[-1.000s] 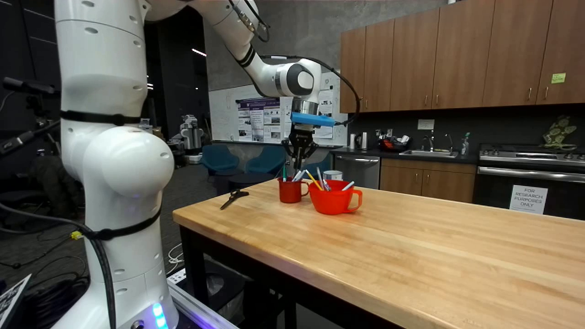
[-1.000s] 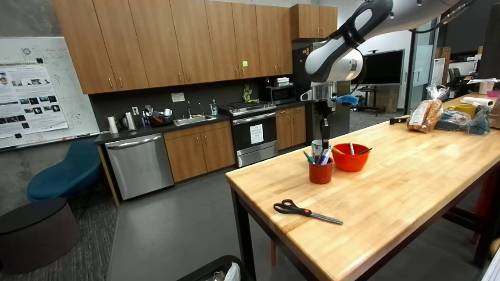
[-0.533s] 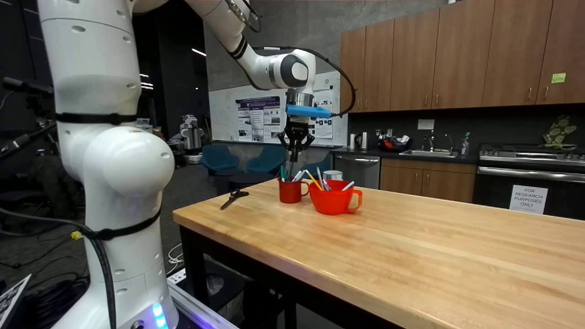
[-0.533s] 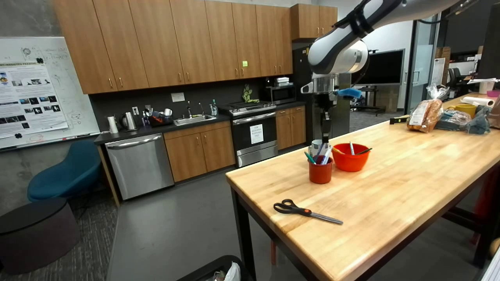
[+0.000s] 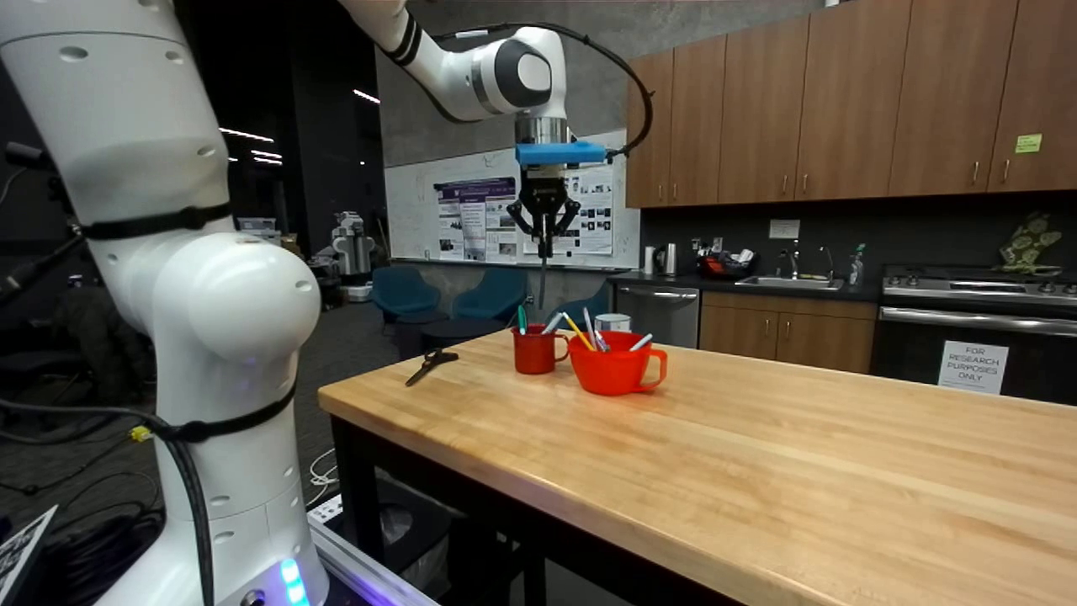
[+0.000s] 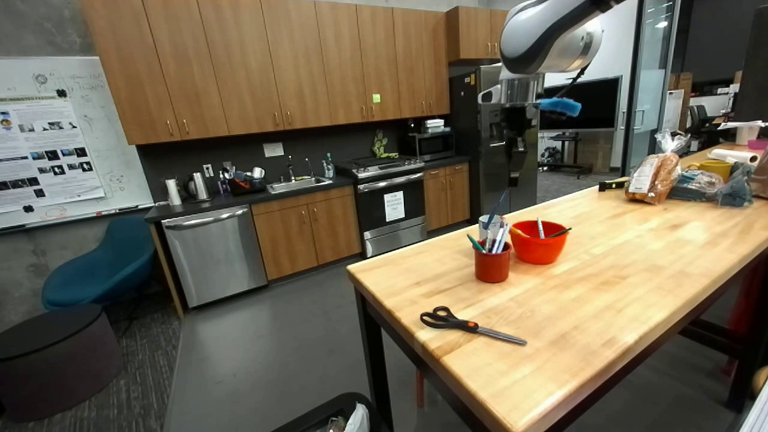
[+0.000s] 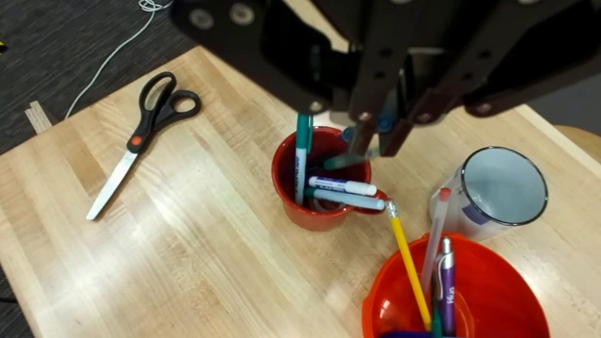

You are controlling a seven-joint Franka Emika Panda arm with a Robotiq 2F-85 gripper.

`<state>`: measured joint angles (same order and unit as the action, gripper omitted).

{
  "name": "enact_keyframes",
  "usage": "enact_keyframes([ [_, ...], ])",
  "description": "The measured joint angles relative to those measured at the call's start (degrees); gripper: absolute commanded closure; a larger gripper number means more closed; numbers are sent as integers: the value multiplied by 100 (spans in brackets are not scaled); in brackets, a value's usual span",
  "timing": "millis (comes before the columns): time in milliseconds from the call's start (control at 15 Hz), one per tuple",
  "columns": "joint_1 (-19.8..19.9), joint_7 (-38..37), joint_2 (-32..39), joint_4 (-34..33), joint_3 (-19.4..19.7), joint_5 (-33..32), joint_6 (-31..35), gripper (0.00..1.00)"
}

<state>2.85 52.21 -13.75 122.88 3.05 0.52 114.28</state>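
Note:
My gripper (image 5: 545, 252) is above the dark red mug (image 5: 535, 357), its fingers nearly together on a thin bluish pen (image 5: 543, 286). In an exterior view the gripper (image 6: 513, 180) holds the pen (image 6: 497, 207) tilted, its lower end above the mug (image 6: 492, 269). In the wrist view the gripper (image 7: 377, 148) covers part of the mug (image 7: 310, 220). A blue round end (image 7: 385, 124) shows between the fingers, and a blurred green-tipped pen (image 7: 339, 161) passes behind them; I cannot tell whether they are one pen. Several markers (image 7: 346, 198) stand in the mug.
A bright red bowl (image 5: 617, 373) with a handle holds a yellow pencil (image 7: 409, 267) and pens. A white mug (image 7: 507, 185) stands close behind. Black-handled scissors (image 6: 474, 326) lie near the table's (image 6: 576, 312) edge. A bread bag (image 6: 654, 177) stands farther along.
My gripper has risen away from the red mug, and the pen has come up with it and now hangs over the mug. The mugs, bowl and scissors have not moved.

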Motion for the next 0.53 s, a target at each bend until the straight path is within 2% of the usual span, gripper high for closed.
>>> enact_keyframes([
  [533, 112, -494, -470, 41, 400, -891, 53, 98],
])
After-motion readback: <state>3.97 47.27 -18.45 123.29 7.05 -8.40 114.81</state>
